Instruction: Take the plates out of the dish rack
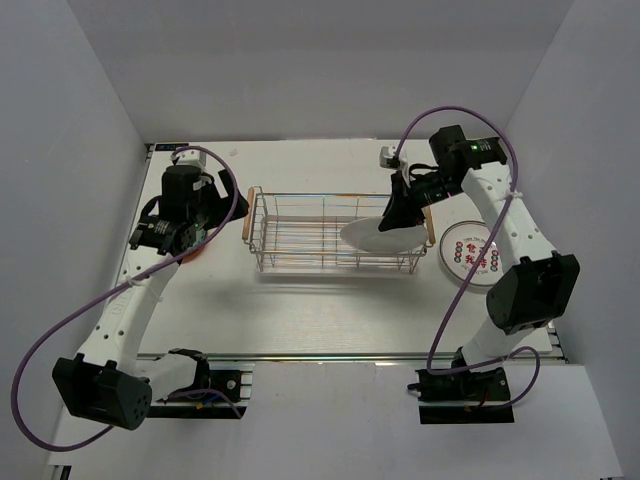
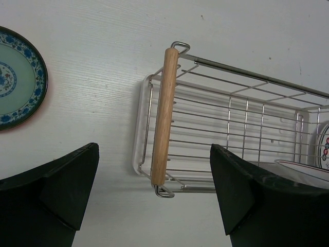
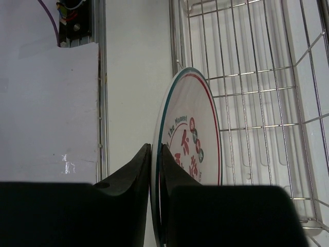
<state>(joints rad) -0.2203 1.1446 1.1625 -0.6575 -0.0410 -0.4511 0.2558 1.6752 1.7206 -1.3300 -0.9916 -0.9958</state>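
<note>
My right pincer point(image 3: 155, 148) is clamped on the rim of a white plate point(image 3: 187, 128). The two dark fingers point(image 3: 139, 172) are pressed together, with only the plate's thin edge between them. The plate stands on edge and carries a green ring and a red ring around its rim, with a printed design on its face. It sits inside the dish rack point(image 3: 257, 77), at the rack's right end, where the overhead camera shows it leaning against the wires under my right wrist. The fingers hide its lower edge, so I cannot tell whether it rests on the rack floor.

My left pincer point(image 2: 154, 148) is spread wide and touches nothing. It hangs above the rack's left end, and through its camera I see the wooden handle point(image 2: 164, 116) in the gap between the two fingers. The rest of the wire basket looks bare from here, apart from that one plate at the far end.

On the worktop point(image 1: 330, 310), a plate with a blue flower band point(image 2: 18, 77) and a pale green centre lies flat to the left of the rack, clear of it. A printed white plate point(image 1: 470, 255) lies flat just beside the rack's right end, near my right arm.
</note>
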